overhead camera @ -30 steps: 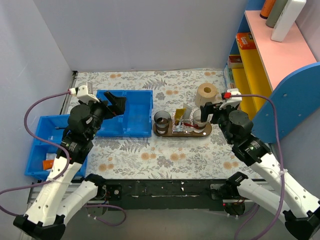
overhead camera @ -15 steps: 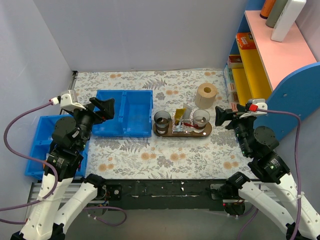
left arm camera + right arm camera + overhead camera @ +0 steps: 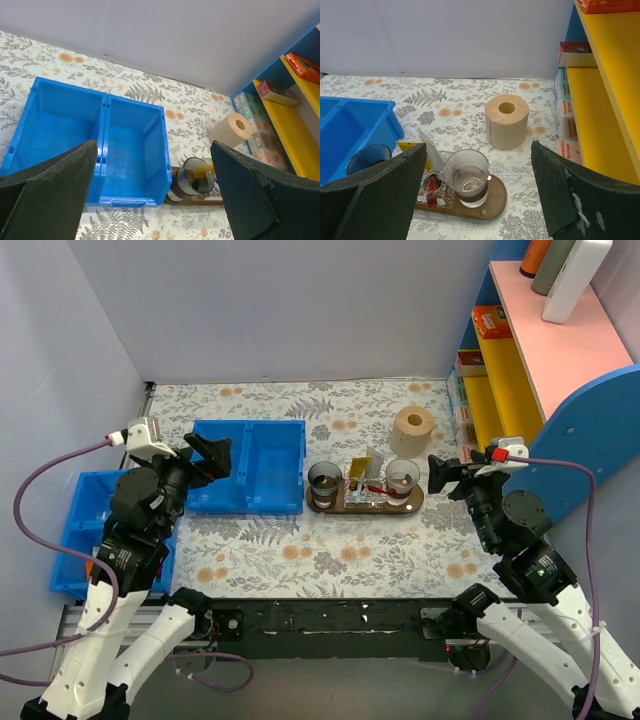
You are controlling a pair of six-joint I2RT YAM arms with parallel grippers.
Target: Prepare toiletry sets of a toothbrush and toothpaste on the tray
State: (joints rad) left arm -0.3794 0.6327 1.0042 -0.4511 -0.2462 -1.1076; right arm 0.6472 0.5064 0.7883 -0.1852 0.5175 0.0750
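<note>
We find both grippers drawn back from where they stood a second ago. The left gripper (image 3: 212, 456), which then reached in over the twin blue bin (image 3: 262, 468), now hangs at that bin's left edge. The right gripper (image 3: 441, 474), which then sat just beside the glass cup (image 3: 402, 477) at the right end of the tray (image 3: 365, 505), now stands clear to the tray's right. Over the last half second we note only a slight drift of the left gripper toward the right.

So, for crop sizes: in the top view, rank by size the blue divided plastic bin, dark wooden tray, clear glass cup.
Largest: blue divided plastic bin.
Then: dark wooden tray.
Smallest: clear glass cup.
</note>
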